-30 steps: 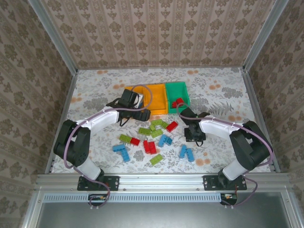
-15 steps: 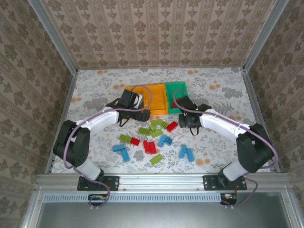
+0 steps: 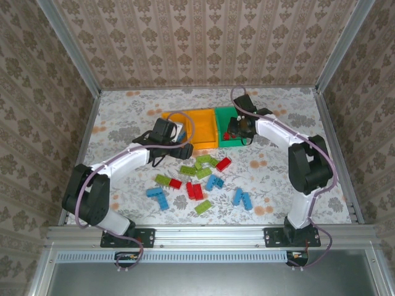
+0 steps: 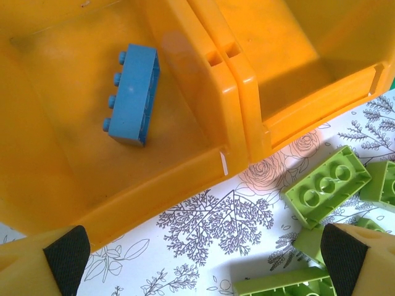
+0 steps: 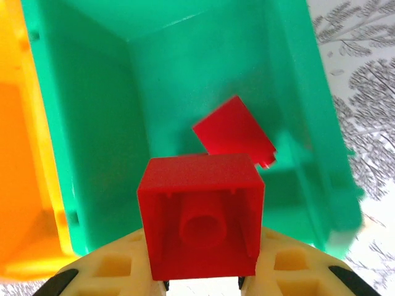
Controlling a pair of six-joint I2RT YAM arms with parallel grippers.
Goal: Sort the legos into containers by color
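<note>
My right gripper (image 5: 202, 266) is shut on a red lego (image 5: 200, 216) and holds it over the green container (image 5: 92, 123), where another red lego (image 5: 233, 132) lies. From above, the right gripper (image 3: 237, 130) hangs over the green container (image 3: 226, 115). My left gripper (image 4: 203, 265) is open with nothing between its pads, just in front of two orange-yellow containers. The left container (image 4: 185, 80) holds a blue lego (image 4: 131, 95). The right container (image 4: 296, 49) looks bare inside. Lime green legos (image 4: 327, 185) lie by its right pad.
Red (image 3: 223, 163), blue (image 3: 214, 182) and lime green (image 3: 202, 206) legos are scattered over the flower-patterned table (image 3: 123, 117) in front of the containers. The left arm (image 3: 123, 160) reaches across the left half. Papered walls close in three sides.
The right arm has swung from the table near the loose legos up and back to the green container, carrying the red lego. The left arm has shifted only slightly.
</note>
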